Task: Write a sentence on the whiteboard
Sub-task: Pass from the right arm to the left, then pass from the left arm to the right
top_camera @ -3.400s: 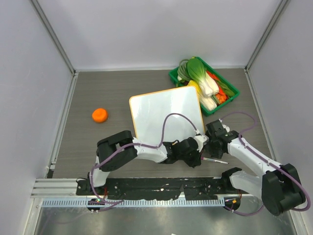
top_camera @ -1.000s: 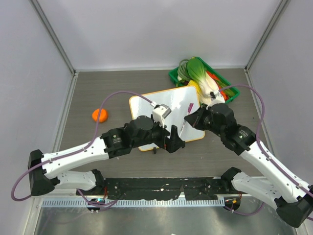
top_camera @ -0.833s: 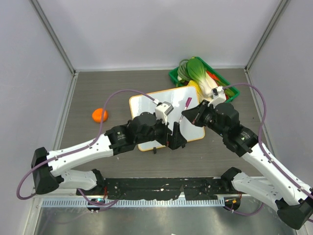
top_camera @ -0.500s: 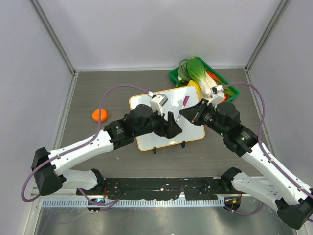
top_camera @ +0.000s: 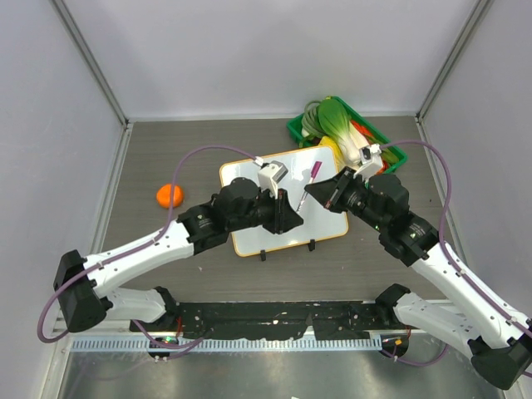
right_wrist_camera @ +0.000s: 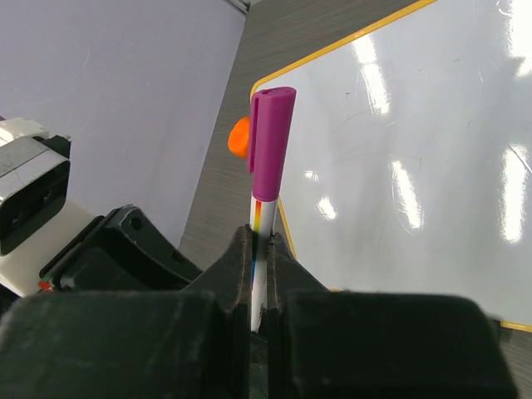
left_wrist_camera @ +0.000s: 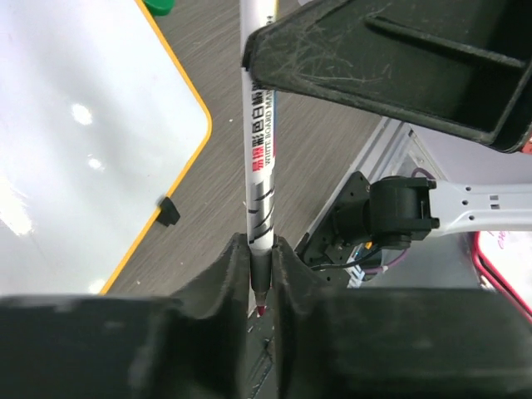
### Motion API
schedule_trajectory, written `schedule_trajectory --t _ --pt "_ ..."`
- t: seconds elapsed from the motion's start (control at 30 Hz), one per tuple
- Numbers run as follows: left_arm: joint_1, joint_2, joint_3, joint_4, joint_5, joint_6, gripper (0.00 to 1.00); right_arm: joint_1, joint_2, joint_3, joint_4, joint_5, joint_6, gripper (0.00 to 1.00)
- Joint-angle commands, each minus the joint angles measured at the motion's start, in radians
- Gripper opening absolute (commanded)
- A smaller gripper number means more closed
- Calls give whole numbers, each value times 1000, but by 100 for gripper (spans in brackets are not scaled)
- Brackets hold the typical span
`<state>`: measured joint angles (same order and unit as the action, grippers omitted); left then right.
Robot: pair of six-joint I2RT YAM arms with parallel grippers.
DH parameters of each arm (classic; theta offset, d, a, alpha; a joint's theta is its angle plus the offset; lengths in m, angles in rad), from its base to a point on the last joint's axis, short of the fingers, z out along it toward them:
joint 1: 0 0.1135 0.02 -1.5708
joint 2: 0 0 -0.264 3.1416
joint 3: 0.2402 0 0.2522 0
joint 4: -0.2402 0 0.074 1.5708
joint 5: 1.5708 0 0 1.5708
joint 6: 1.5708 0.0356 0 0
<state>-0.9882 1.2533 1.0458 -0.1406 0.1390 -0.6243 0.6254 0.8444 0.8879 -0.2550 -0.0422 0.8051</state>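
Barely begun, I'd say: the small orange-framed white board (top_camera: pixel 324 218) lies blank on the grey wood-grain table (top_camera: pixel 160 273), while the right gripper (right_wrist_camera: pixel 263 249) pinches a white, purple-capped marker (right_wrist_camera: pixel 272 150) and the left gripper (left_wrist_camera: pixel 261 253) nips its bare tip end.

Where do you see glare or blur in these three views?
Left wrist: bright glare spots on the whiteboard; the near fingers are dark and soft, while the marker is sharp. Right wrist: long glare streaks on the whiteboard, near fingers blurred, the marker's cap crisp. Top: even light, no harsh glare on the whiteboard.
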Motion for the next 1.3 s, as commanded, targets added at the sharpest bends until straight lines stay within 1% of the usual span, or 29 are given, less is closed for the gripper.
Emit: schedule_trajectory --t 0.0,0.03,0.13,0.17,0.2,0.23,0.27,0.3,0.33,0.4,0.43,0.47,0.5,0.53,0.57,0.63,0.67,0.7,0.77,0.83,0.87,0.93,0.97,1.03,1.1,1.17,1.2,1.23,1.27 --pt "11 -63 0 16 -19 26 2 -4 8 34 48 4 5 1" --pt "16 -68 2 9 -19 29 0 -4 10 36 48 -1 5 1" --pt "28 -74 11 -23 -22 47 0 -6 18 40 59 -31 -12 4" --pt "34 -74 20 -37 -21 54 0 -7 21 42 66 -72 -23 13" --pt "39 -78 23 -54 -24 66 0 -13 28 45 82 -99 -50 18" --pt "45 -86 28 -69 -24 75 0 -16 44 57 80 -141 -64 28" --pt "54 -94 33 -86 -24 84 0 -24 47 63 80 -160 -84 35" --pt "65 -103 36 -105 -22 95 0 -29 50 68 80 -192 -95 48" --pt "72 -112 37 -122 -24 106 0 -44 51 69 82 -205 -102 55" --pt "92 -143 39 -160 -26 135 0 -90 45 63 105 -278 -104 85" --pt "105 -156 37 -175 -27 149 0 -107 42 53 144 -341 -96 97" --pt "115 -179 34 -191 -26 167 0 -151 41 45 172 -391 -75 100" --pt "126 -196 33 -204 -24 182 0 -192 45 27 248 -494 -35 99" --pt "135 -212 31 -217 -13 198 0 -210 59 5 297 -539 -11 99" --pt "146 -227 28 -224 5 215 0 -237 70 -7 406 -633 55 100" --pt "161 -247 34 -240 46 239 0 -243 102 -55 590 -738 158 99" --pt "169 -252 39 -246 69 248 0 -245 122 -76 658 -760 195 99" --pt "174 -253 51 -258 97 262 0 -245 131 -89 774 -806 254 99" --pt "184 -252 68 -269 149 267 0 -243 157 -115 891 -843 324 99" --pt "200 -241 91 -261 210 261 0 -236 171 -110 907 -861 321 96" --pt "201 -235 98 -254 241 255 0 -233 174 -101 895 -861 312 92" --pt "212 -216 114 -235 310 244 0 -217 185 -81 820 -854 255 83" --pt "215 -206 123 -226 342 238 0 -204 188 -73 777 -849 218 81" --pt "217 -174 144 -226 387 235 0 -181 200 -66 769 -841 203 79" --pt "221 -149 161 -235 402 233 0 -156 202 -55 769 -831 189 78" --pt "224 -128 169 -231 418 230 0 -133 211 -35 723 -812 154 76" --pt "224 -120 169 -226 424 227 0 -119 213 -27 676 -799 119 74" --pt "224 -112 171 -220 428 227 0 -115 217 -20 659 -783 106 68" --pt "224 -106 174 -220 432 225 0 -110 217 -21 652 -782 98 66"
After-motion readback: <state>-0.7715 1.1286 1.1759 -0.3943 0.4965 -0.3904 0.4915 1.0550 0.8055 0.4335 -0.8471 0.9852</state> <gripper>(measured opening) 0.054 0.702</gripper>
